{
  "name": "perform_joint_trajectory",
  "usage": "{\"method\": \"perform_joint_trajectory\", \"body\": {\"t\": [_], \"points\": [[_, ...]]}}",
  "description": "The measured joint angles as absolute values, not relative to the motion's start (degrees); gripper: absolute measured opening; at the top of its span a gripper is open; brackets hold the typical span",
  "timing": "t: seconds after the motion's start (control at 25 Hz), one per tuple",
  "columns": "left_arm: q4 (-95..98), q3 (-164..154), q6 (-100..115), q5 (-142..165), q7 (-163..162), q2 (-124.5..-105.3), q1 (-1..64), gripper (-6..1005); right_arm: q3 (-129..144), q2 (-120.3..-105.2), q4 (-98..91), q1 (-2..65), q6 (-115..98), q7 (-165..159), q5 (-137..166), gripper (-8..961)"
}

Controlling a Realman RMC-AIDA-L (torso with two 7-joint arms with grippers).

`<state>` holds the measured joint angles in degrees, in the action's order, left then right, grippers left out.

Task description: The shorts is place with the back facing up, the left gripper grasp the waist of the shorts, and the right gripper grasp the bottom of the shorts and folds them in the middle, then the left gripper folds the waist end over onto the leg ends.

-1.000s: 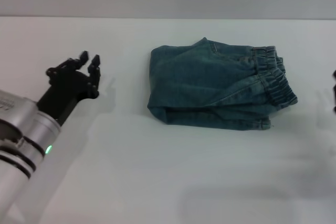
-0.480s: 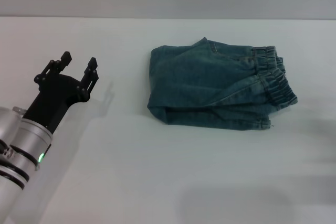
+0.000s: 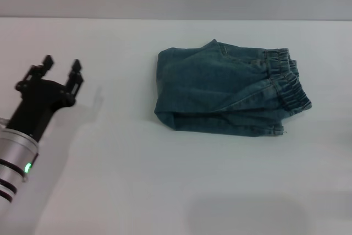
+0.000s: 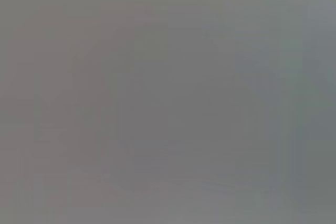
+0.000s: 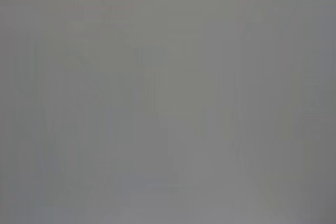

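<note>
One pair of denim shorts (image 3: 228,91), folded, mid-table (image 3: 165,180), elastic waist toward the right. One left gripper (image 3: 61,66) well left of it, fingers apart, empty.

The shorts (image 3: 228,92) are blue denim cloth, matt and softly creased, with a puckered elastic waistband (image 3: 286,78) (gathered into small ridges) and stitched seams along the folds. The table (image 3: 165,180) is white, smooth and matt, with only a faint sheen. The left gripper (image 3: 60,67) looks like black matt plastic or coated metal; the arm (image 3: 14,160) behind it is brushed silver metal with dark bands
</note>
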<state>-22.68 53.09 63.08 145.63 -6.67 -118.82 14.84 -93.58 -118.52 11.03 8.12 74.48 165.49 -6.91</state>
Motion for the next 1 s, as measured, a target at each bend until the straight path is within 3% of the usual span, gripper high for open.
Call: {"method": "perform_joint_trajectory", "body": {"t": [0.56, 1.0], "points": [[-19.99, 56.52, 65.22, 142.3, -6.54, -118.29, 15.9, 598, -93.19, -119.3, 10.07, 8.47, 77.49, 165.28, -7.72, 658], [-19.94, 57.6, 67.13, 142.3, -6.35, -118.39, 14.72, 729, -92.79, -119.43, 9.18, 8.38, 78.96, 165.21, -7.39, 659]]}}
